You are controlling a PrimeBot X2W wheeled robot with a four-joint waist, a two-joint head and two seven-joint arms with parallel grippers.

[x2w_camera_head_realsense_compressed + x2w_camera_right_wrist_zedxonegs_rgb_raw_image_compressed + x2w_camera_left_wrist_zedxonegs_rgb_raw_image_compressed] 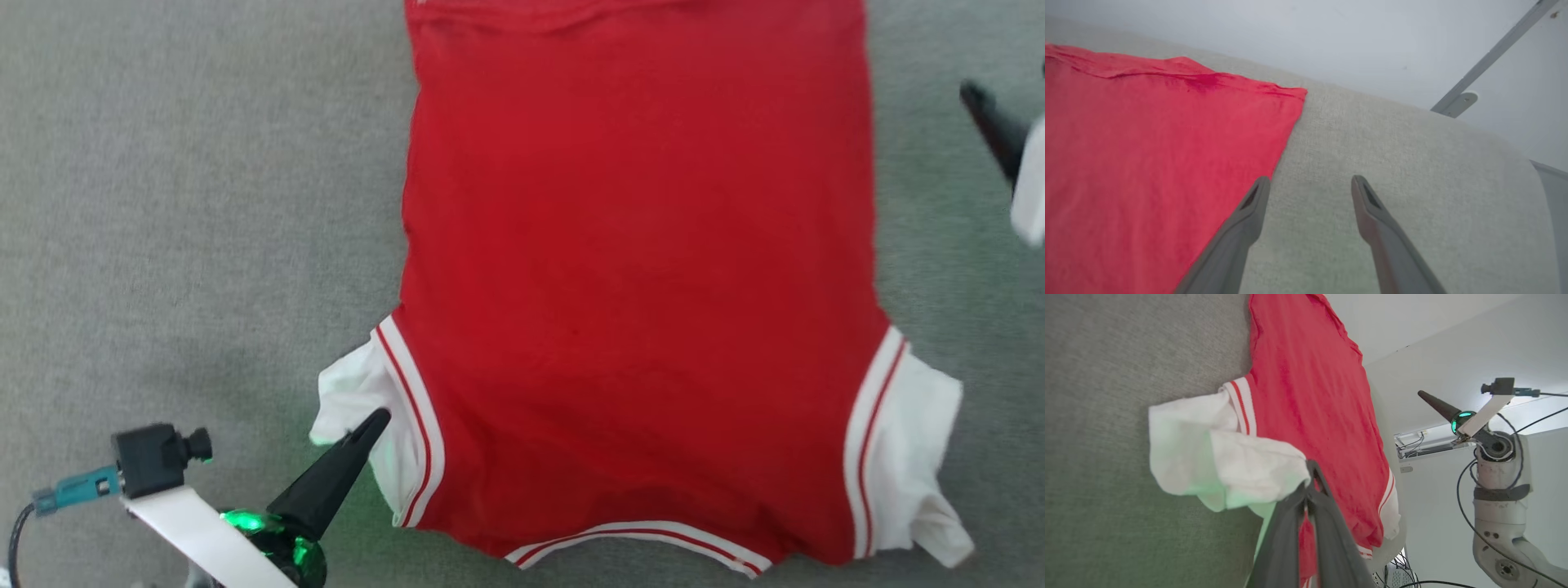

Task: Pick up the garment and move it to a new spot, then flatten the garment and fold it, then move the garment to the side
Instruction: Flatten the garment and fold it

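Softness decides the handling here. The garment [637, 269], a thin red short-sleeved shirt with white sleeves and red-and-white stripe trim, lies spread flat on the grey fabric-covered worktop [188, 204], neckline nearest us and hem at the far end. We judge it light and limp, likelier to bunch or drag than to slide as one piece. Our left gripper [1309, 467] has its jaws pressed together, seemingly pinching the edge of the white sleeve [1208, 457] on our left, which is rumpled there. Our right gripper [1310, 181] hangs over bare worktop just beside the red side edge, jaws spread and holding nothing. Sleeve cuffs, seams and hem corners look to us the surest holds.
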